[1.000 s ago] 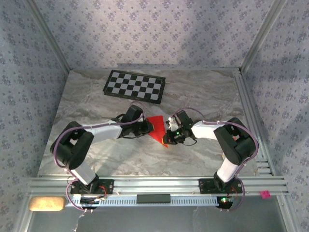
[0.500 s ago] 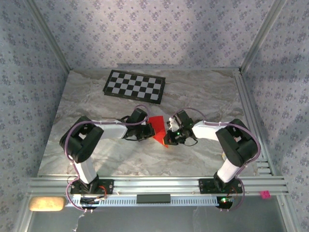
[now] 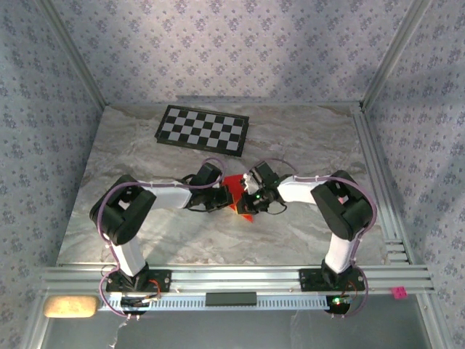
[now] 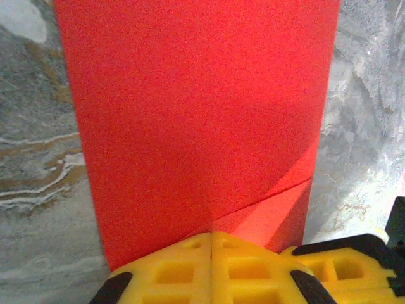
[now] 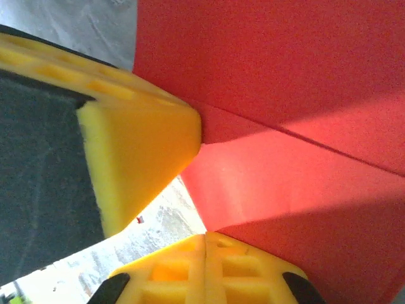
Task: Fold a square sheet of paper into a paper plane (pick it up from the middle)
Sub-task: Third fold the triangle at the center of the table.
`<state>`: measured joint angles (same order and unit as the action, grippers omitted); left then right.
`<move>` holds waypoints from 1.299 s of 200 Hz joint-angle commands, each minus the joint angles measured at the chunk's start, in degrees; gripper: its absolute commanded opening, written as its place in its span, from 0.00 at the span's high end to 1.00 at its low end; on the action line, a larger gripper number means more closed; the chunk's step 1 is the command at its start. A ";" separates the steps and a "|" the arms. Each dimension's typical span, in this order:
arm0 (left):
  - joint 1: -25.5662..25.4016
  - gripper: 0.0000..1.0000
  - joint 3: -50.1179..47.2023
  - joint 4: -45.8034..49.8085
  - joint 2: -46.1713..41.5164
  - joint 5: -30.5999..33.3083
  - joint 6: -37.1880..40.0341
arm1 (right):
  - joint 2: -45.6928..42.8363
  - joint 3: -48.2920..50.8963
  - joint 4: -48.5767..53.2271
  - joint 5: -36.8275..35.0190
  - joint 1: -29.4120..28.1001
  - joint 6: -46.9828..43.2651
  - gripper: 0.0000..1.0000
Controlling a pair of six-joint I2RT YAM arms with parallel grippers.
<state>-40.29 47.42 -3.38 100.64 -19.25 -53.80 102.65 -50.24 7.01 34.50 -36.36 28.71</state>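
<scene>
The square sheet of paper (image 3: 233, 185) is bright red and folded into layers. It lies on the marble table between the two arms. A diagonal fold edge crosses the paper (image 4: 202, 114) in the left wrist view. My left gripper (image 3: 226, 198) (image 4: 211, 235) is shut, its tips down on the near part of the paper where the fold edge ends. My right gripper (image 3: 245, 197) (image 5: 205, 237) is shut too, its tips at a corner of the paper (image 5: 297, 183). The left gripper's yellow finger (image 5: 145, 139) touches the crease just beside it. I cannot tell whether either gripper pinches a layer.
A black-and-white checkerboard (image 3: 203, 129) lies at the back left of the table (image 3: 305, 145). Patterned walls close in three sides. An aluminium rail (image 3: 232, 278) runs along the near edge behind the arm bases.
The right gripper has moved left onto the paper, close up against the left gripper. The left arm came down earlier and its jaws closed the last bit.
</scene>
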 commanded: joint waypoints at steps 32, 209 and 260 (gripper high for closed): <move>-0.01 0.93 -1.07 3.38 1.97 2.79 0.93 | -4.79 7.07 1.15 -0.06 0.76 -0.19 1.00; -0.05 0.93 -0.58 3.39 2.45 2.55 1.24 | -6.33 11.19 -1.12 4.04 3.67 -0.94 0.97; -0.13 0.93 -0.36 3.20 2.63 1.84 2.65 | -15.07 19.27 -0.67 5.66 7.40 -0.71 0.96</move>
<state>-40.29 47.44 -3.42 100.75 -19.49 -53.36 90.61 -33.52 2.63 39.29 -30.63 28.51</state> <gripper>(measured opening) 0.071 0.051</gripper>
